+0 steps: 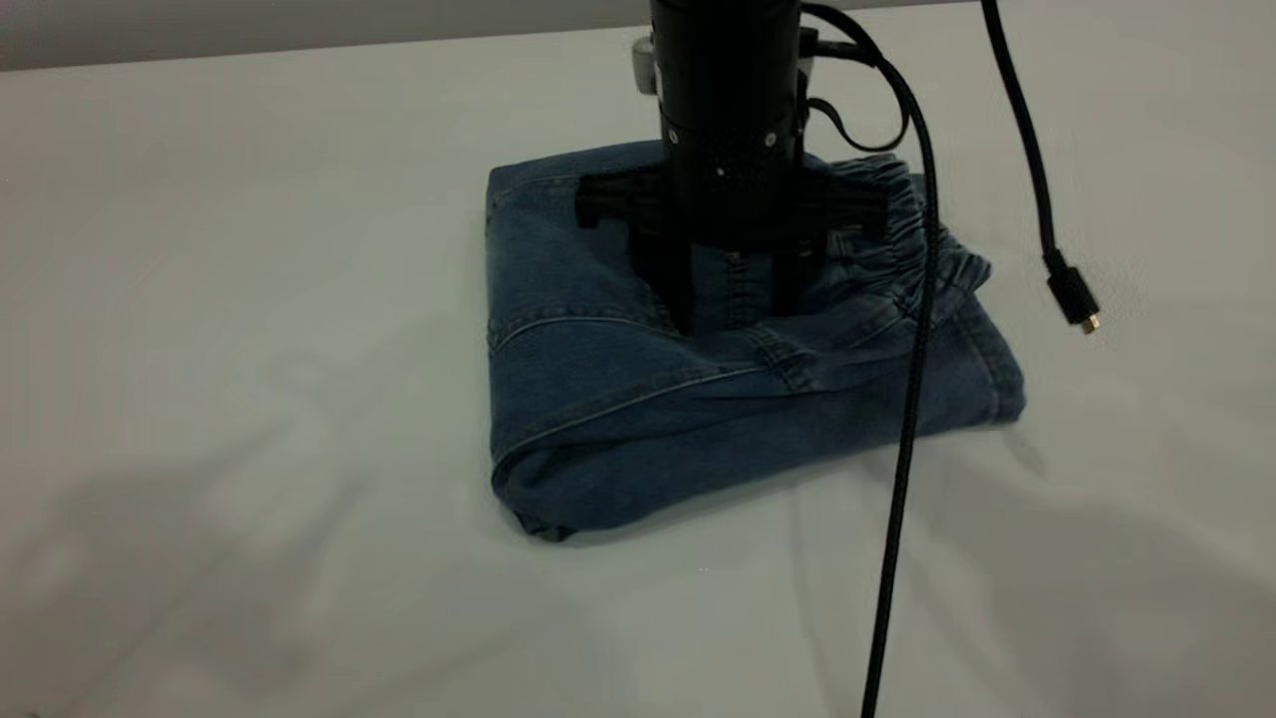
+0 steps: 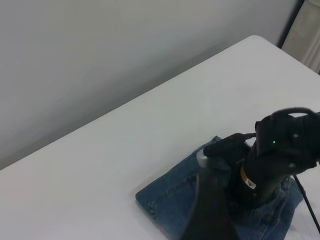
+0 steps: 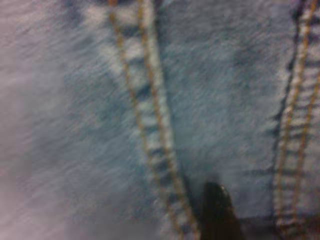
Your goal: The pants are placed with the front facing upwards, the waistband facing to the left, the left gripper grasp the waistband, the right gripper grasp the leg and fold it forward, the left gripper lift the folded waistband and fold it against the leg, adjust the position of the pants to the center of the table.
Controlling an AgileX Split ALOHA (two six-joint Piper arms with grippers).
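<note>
The blue denim pants (image 1: 618,389) lie folded into a thick square packet near the middle of the white table (image 1: 199,299). Their ruched waistband (image 1: 897,229) rests on top at the packet's right side. My right gripper (image 1: 735,299) comes straight down onto the packet. It is open, with both fingertips spread and pressed into the denim beside a seam. The right wrist view is filled with denim and tan stitching (image 3: 150,125), with one dark fingertip (image 3: 217,210) on it. My left gripper (image 2: 210,210) hangs back from the pants as a dark blurred shape and holds nothing visible.
A black cable (image 1: 907,419) hangs from the right arm across the packet's right part. A second cable ends in a loose plug (image 1: 1072,294) above the table to the right. A grey wall (image 2: 100,60) runs behind the table's far edge.
</note>
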